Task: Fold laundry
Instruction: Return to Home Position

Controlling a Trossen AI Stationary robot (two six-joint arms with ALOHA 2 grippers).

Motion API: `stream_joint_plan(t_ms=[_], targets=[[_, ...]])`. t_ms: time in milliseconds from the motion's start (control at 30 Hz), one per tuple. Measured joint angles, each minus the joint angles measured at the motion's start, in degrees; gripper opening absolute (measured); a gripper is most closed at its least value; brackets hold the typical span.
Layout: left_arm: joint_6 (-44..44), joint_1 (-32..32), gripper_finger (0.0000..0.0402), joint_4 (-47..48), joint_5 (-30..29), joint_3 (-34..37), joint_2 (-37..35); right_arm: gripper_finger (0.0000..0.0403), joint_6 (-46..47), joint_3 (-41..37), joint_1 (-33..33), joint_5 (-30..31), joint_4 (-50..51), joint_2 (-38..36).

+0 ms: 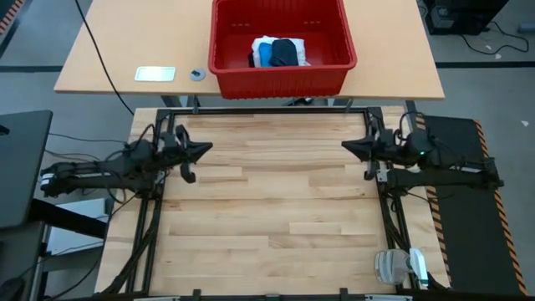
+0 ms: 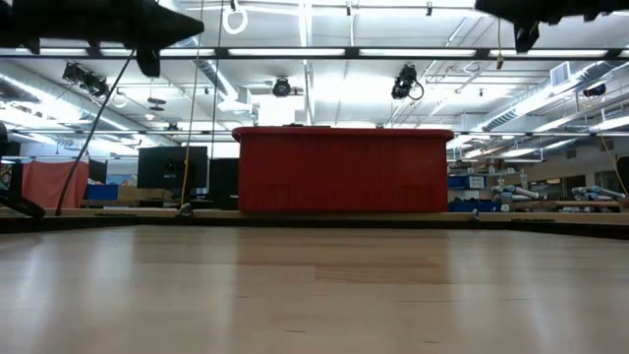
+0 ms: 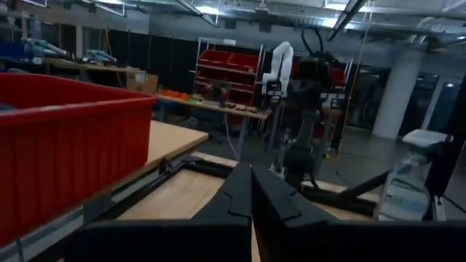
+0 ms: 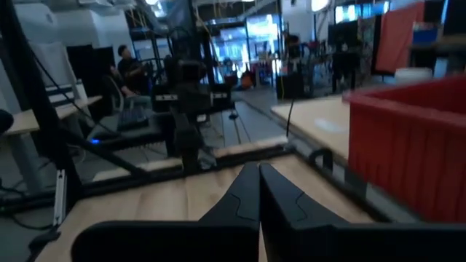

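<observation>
**Wrapping up: laundry binned, both arms drawn back**

High view: the laundry sits in a compact bundle inside the red basket (image 1: 280,73), which stands on the tan desk (image 1: 117,42) beyond the wooden table (image 1: 267,217). The white T-shirt (image 1: 266,41) lies lowest, with the black garment (image 1: 284,52) on it and the blue piece (image 1: 263,55) just beside that. No garment shows on the wooden table. The left gripper (image 1: 203,149) and right gripper (image 1: 349,148) hang near opposite edges, well apart, pointing at each other and holding nothing. By my reading the folding is done and only parking the arms is left.

Low view: bare pale planks run to the basket's red wall. The clothes are hidden behind it. Rows of ceiling lights (image 2: 295,51) hang over an open workshop.

Left wrist view: the fingers are pressed together at the tip, grasping nothing. The basket is close by, and the right arm (image 3: 306,109) stands across the table.

Right wrist view: these fingers are likewise closed on nothing. The left arm (image 4: 182,94) faces them, and a person (image 4: 127,65) sits far behind.
</observation>
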State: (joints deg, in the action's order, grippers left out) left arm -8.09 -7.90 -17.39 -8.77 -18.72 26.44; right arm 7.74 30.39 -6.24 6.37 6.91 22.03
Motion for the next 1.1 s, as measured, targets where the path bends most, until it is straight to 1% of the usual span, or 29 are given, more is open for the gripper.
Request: stream_joint_plan(t_ms=[67,133,267,333,433,500,600,733,867,967,1100], targets=[[0.25,0.0,0.0002,-4.87,0.06,3.51,0.57,0.0005,1.06,-1.49,-0.21,-0.03,0.18,-0.12],[0.26,0.0,0.0002,-7.01,0.06,6.03,0.56,0.0005,1.34,-3.09,-0.73,-0.73,0.43,-0.59],[0.26,0.31,0.0002,-7.04,0.14,9.17,-0.67,0.0005,3.71,-5.86,-1.64,-1.72,0.5,-2.42],[0.44,0.42,0.0002,-6.24,1.51,10.21,-2.29,0.0005,4.33,-6.7,-1.79,-1.94,0.44,-3.64],[0.43,0.42,0.0002,-1.24,4.05,10.49,-5.92,0.0005,4.62,-8.13,-1.77,-2.36,0.25,-6.11],[0.68,0.42,0.0002,3.74,4.2,10.51,-8.75,0.0006,4.75,-9.94,-1.79,-2.16,0.41,-8.45],[0.97,0.39,0.0002,9.95,4.21,10.54,-12.47,0.0006,6.16,-13.3,-1.79,-0.19,0.41,-12.23],[1.6,0.37,0.0002,15.45,4.25,10.54,-16.66,0.0006,7.76,-17.2,-1.81,-0.24,0.42,-16.66],[1.75,0.37,0.0002,24.6,4.38,10.56,-20.59,0.0006,7.74,-19.64,-1.81,-0.17,0.63,-19.9],[1.5,0.37,0.0002,27.07,4.38,10.6,-23.1,0.0005,7.74,-20.66,-1.79,-0.2,0.48,-21.84],[2.68,0.37,0.0002,27.98,4.38,11.13,-25.68,0.0005,7.7,-21.64,-1.79,-0.17,0.63,-21.82]])
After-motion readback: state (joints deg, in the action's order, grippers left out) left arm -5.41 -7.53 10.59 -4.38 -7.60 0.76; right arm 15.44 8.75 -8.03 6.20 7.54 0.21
